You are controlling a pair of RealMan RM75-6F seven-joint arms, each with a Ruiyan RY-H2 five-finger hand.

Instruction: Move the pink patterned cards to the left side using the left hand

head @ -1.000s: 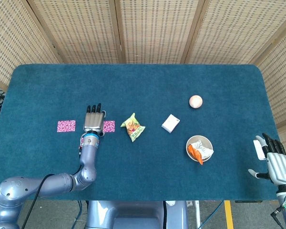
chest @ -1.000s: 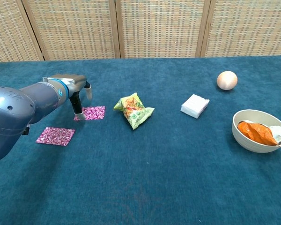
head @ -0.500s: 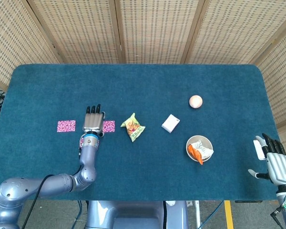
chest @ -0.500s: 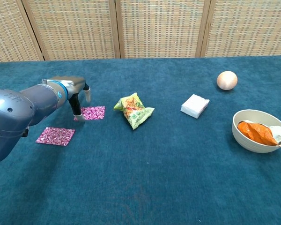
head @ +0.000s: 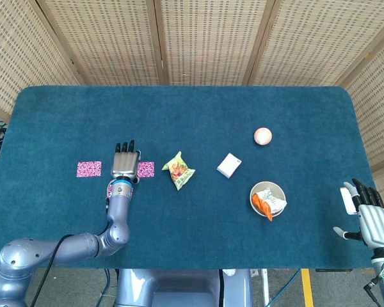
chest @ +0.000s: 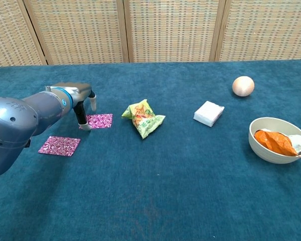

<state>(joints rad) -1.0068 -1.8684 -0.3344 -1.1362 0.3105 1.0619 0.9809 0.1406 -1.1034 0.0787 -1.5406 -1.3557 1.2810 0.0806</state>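
Three pink patterned cards lie on the blue cloth. One card [head: 89,169] [chest: 59,145] sits further left. Another card [head: 146,169] [chest: 100,121] lies just right of my left hand [head: 125,163] [chest: 83,100]. That hand hovers palm down with its fingers stretched out, and one fingertip [chest: 83,122] reaches down to the left edge of the right-hand card. It holds nothing. My right hand [head: 370,217] stays off the table's front right corner with its fingers spread and empty; the chest view does not show it.
A yellow-green snack bag [head: 178,170] [chest: 143,117] lies right of the cards. Further right are a white box [head: 229,165] [chest: 208,113], a peach-coloured ball [head: 262,135] [chest: 243,86] and a bowl [head: 276,189] [chest: 263,150] holding orange and white items.
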